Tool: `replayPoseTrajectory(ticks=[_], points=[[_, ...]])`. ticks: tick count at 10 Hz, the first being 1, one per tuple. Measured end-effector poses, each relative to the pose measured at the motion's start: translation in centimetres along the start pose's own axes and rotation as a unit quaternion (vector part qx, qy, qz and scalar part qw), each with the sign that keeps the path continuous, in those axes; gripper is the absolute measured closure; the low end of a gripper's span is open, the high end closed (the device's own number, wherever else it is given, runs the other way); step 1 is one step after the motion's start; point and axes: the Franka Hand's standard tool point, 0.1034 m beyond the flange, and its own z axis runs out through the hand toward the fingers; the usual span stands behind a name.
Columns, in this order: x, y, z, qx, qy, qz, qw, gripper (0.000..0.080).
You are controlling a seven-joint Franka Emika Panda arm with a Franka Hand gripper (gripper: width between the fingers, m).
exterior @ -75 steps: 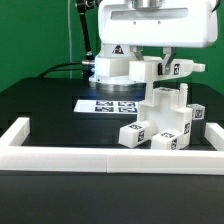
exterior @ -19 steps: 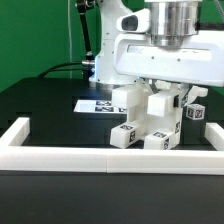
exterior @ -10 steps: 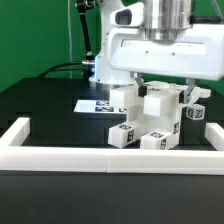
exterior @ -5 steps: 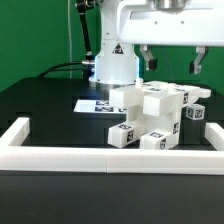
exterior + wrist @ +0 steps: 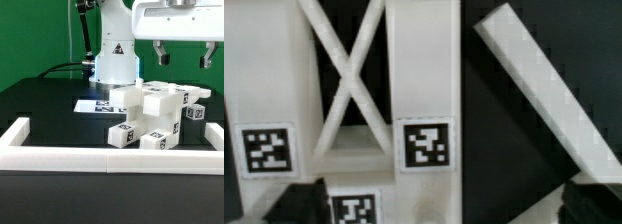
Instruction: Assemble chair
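The chair (image 5: 150, 118) stands as a stepped cluster of white blocks with black-and-white tags, in the middle of the black table. My gripper (image 5: 183, 54) hangs well above it, open, with nothing between its two dark fingers (image 5: 158, 52). From the wrist view I look down on the chair (image 5: 429, 80): two white uprights joined by an X-shaped brace, tags on their near ends, and a slanted white bar (image 5: 544, 80) beside them. The gripper (image 5: 441, 205) shows there only as two dark fingertips (image 5: 295, 205) set far apart, touching nothing.
A long white border rail (image 5: 110, 159) runs along the table's near edge, with short returns at both ends. The marker board (image 5: 98, 104) lies flat behind the chair, at the foot of the robot's base (image 5: 115, 66).
The gripper, which was low around the chair's top a second ago, has risen clear of it and has opened. The chair stands where it was left.
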Motion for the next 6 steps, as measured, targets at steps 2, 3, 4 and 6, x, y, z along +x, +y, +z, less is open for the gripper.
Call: replayPoseTrajectory(ticks=[2, 3, 4, 6], points=[[-1.3, -0.1, 0.0, 0.002, 0.001, -0.001, 1.000, 0.0151], [-3.5, -0.2, -0.2, 0.004, -0.002, 0.004, 1.000, 0.0151], [-5.5, -0.3, -0.2, 0.006, -0.004, 0.007, 1.000, 0.0151], [-8.5, -0.9, 0.8, 0.012, 0.005, 0.016, 1.000, 0.0151]])
